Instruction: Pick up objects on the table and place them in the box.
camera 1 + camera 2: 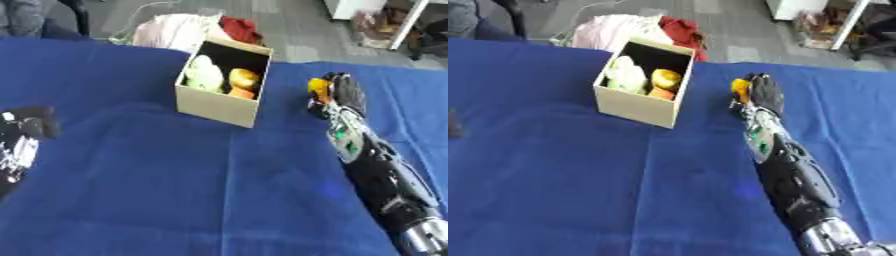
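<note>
The desk (175, 200) is covered with a blue cloth (579, 190) that shows long shallow folds across its near half.

The right arm enters from the lower right corner and extends up the right side of the desk, with silver joints near the frame edge and green markings on the forearm.

The left hand (31, 125) appears at the left edge of the left eye view, raised well above the cloth. Its fingers are mostly open, with nothing visible between them.

The right hand (763, 95) lies at the far end of the right arm, to the right of the box and apart from it. Its fingers are curled around a small orange-yellow object (740, 88), which shows at the hand's left side. The object's form cannot be made out further.

The box (219, 107) is a tan open-topped carton standing on the cloth left of the right hand. Inside it are a pale green item (204, 74) on the left and a yellow-orange item (243, 80) on the right.

Beyond the desk's far edge, pink and red fabric (197, 27) lies on the grey floor (289, 20).
</note>
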Available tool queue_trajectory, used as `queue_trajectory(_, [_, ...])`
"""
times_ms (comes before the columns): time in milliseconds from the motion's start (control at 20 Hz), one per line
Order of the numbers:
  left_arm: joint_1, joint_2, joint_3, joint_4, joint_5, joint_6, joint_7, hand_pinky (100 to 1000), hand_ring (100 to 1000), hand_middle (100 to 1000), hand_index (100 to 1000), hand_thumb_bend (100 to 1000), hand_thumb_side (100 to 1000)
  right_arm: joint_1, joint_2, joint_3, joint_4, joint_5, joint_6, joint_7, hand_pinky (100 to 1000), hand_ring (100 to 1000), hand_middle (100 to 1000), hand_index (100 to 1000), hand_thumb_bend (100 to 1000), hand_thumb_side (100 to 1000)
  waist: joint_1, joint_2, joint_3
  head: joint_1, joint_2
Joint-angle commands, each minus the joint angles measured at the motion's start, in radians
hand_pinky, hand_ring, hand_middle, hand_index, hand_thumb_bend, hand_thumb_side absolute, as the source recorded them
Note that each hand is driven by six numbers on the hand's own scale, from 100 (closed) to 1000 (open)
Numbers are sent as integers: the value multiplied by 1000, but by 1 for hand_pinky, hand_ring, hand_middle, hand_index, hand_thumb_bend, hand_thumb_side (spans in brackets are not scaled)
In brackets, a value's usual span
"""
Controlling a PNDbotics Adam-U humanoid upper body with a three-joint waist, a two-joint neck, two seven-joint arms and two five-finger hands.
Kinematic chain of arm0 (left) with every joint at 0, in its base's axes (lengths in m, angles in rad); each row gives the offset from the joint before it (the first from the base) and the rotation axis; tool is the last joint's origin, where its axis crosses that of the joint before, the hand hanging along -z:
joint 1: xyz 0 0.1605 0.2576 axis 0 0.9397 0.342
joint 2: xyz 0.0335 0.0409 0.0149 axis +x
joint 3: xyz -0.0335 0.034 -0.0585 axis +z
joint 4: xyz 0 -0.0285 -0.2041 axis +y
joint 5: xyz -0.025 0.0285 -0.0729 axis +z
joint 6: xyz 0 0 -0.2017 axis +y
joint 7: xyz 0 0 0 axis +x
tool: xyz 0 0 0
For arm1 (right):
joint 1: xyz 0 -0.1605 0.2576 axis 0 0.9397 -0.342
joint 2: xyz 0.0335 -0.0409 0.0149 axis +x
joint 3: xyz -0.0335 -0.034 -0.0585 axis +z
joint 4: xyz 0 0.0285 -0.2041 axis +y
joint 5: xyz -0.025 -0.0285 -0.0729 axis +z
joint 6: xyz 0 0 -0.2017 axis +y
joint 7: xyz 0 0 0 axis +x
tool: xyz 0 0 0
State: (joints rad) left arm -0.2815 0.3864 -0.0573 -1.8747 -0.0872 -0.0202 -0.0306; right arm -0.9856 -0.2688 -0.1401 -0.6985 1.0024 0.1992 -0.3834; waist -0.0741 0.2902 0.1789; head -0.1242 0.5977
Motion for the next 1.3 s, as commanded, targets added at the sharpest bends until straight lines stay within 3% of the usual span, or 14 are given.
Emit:
queue_trajectory(50, [-5,10,11,-16,5,-1,2,878,616,579,762,100,679,-32,-31,18,-56,-5,-31,-11,599,459,358,511,100,100,0,-28,-5,3,0])
queue_trajectory(500, [0,12,9,-12,10,-2,1,879,617,581,762,100,676,-60,-25,101,-178,-58,-121,48,601,455,356,509,100,100,5,-53,-22,0,2])
queue_trajectory(800, [0,11,7,-13,12,-2,-1,879,618,582,762,100,675,-80,23,233,-214,-64,-217,144,642,494,401,559,100,100,9,-59,-19,-6,3])
queue_trajectory(950, [-1,9,5,-13,14,-2,-4,879,618,582,762,100,676,-85,49,306,-215,-69,-272,200,673,546,473,668,100,113,11,-59,-16,-8,4])
queue_trajectory(1050, [-2,8,5,-14,14,-3,-5,880,618,582,762,100,676,-88,60,334,-215,-64,-310,238,715,637,616,787,100,277,12,-59,-14,-10,4])
queue_trajectory(1100, [-1,8,5,-14,15,-2,-4,880,618,582,762,100,676,-89,62,342,-215,-56,-329,256,763,733,757,877,146,390,12,-59,-13,-10,5])
queue_trajectory(1150, [-1,8,5,-14,15,-2,-4,880,618,582,762,100,676,-90,61,350,-211,-43,-347,275,796,780,824,939,188,467,12,-60,-13,-10,5])
queue_trajectory(1300, [0,7,6,-13,15,-2,-3,880,618,582,762,100,676,-88,59,335,-195,-1,-397,325,830,841,919,1000,237,584,12,-62,-16,-8,6])
